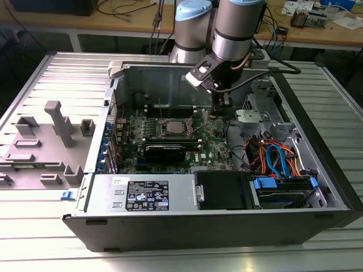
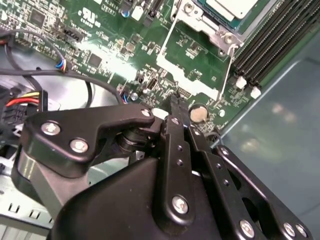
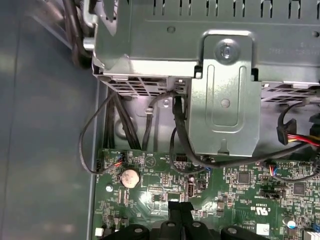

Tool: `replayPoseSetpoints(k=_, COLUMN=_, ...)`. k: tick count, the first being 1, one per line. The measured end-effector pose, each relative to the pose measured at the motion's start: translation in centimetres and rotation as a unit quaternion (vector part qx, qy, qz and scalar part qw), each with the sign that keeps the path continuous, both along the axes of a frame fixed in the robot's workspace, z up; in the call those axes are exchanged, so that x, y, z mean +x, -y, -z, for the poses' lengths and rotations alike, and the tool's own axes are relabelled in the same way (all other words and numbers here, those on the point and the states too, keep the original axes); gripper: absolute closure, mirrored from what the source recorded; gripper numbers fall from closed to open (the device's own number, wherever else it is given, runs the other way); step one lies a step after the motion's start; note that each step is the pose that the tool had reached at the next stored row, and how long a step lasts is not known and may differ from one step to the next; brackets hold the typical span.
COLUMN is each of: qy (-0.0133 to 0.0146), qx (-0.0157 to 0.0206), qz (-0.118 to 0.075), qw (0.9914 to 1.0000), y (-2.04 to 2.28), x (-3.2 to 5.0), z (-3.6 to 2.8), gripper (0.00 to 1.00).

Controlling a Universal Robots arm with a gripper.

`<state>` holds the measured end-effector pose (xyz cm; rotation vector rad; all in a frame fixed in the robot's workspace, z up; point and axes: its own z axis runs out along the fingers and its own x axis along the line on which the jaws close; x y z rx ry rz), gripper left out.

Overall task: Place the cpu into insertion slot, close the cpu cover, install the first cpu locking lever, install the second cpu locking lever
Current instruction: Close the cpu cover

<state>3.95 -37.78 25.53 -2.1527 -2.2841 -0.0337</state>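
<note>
The cpu [image 1: 171, 126] [image 2: 232, 7], a silver square chip, lies in the insertion slot [image 2: 210, 25] on the green motherboard inside the opened computer case. The cpu cover [image 2: 167, 62], a thin metal frame, is flipped open beside the slot, and green board shows through its cut-out. A thin wire locking lever [image 2: 230, 70] stands raised next to it. My gripper [image 1: 220, 103] [image 2: 179, 107] [image 3: 181, 207] hangs over the board on the exterior view's right of the slot, near the cover's free edge. Its black fingers are shut together and hold nothing.
A coin battery [image 2: 198, 114] [image 3: 130, 176] sits just beyond the fingertips. Long black RAM slots [image 2: 272, 40] flank the socket. A metal drive cage [image 3: 225, 95] and black cables rise behind. Blue and orange cables [image 1: 275, 158] and a power supply [image 1: 144, 195] fill the case front. A grey fixture [image 1: 45, 147] lies outside.
</note>
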Motion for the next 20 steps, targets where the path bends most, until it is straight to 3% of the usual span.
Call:
replayPoseSetpoints(k=3, qy=-0.0004, qx=0.0001, qz=0.0, qw=1.0, y=0.0, x=0.01, z=0.67, gripper=0.89)
replayPoseSetpoints(k=12, qy=-0.0005, qx=0.0001, qz=0.0, qw=1.0, y=0.0, x=-0.03, z=0.71, gripper=0.89)
replayPoseSetpoints(k=20, qy=-0.0005, qx=0.0, qz=0.0, qw=1.0, y=0.0, x=-1.33, z=0.69, gripper=0.89)
